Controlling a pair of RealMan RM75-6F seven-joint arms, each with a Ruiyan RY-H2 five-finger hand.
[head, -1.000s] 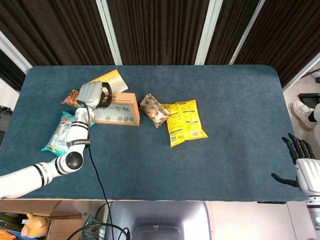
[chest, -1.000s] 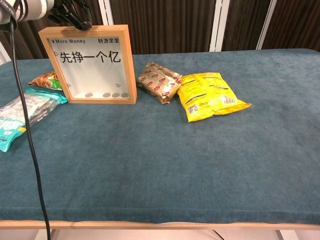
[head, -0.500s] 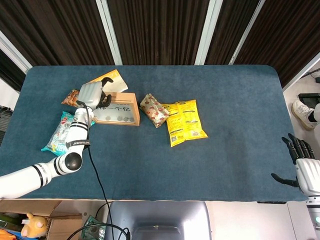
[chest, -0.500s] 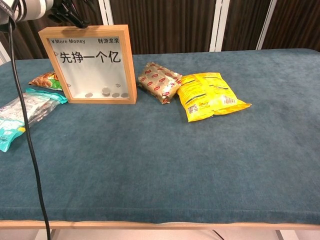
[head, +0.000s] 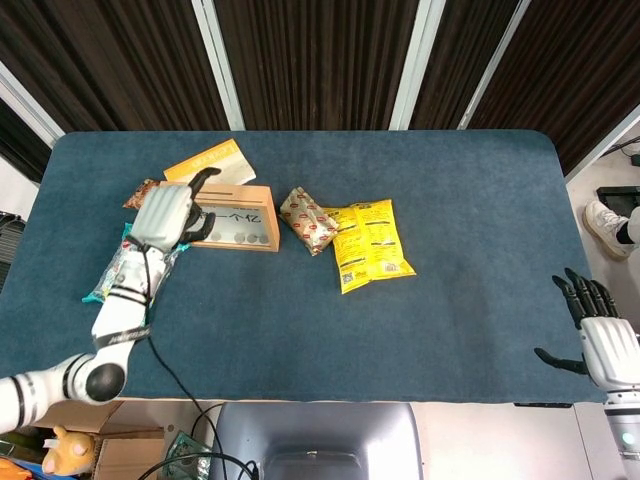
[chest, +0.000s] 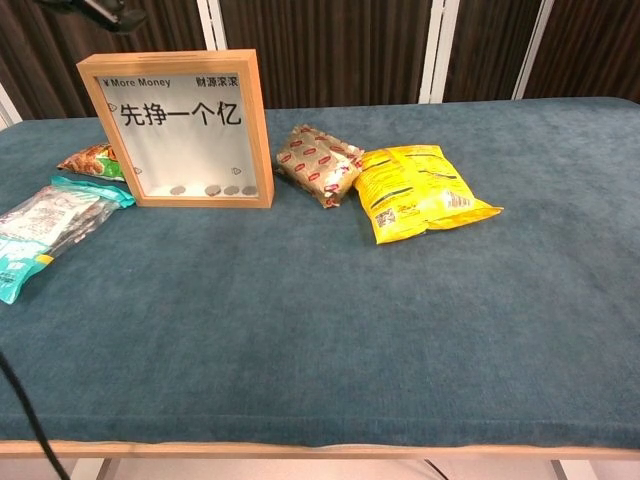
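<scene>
Dark teal-blue cloth on the table (chest: 420, 330). Light wooden frame (chest: 258, 130) around a pale white panel bearing black characters, with grey coins (chest: 210, 189) along its foot. Bright yellow packet (chest: 420, 190) with small black and red print. Tan-brown packet (chest: 318, 162) patterned with red labels. Turquoise and white packet (chest: 40, 235). Orange-brown packet (chest: 88, 159). Orange booklet (head: 212, 162). Silver-grey left hand (head: 160, 215) with black fingers; right hand (head: 600, 340) likewise.

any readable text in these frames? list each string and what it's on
"¥More Money": wooden frame box, top left of its front.
"财源滚滚": same front, top right.
"先挣一个亿": same front, large black characters.
Print on the yellow bag, brown packet and teal packet: too small to read.
</scene>
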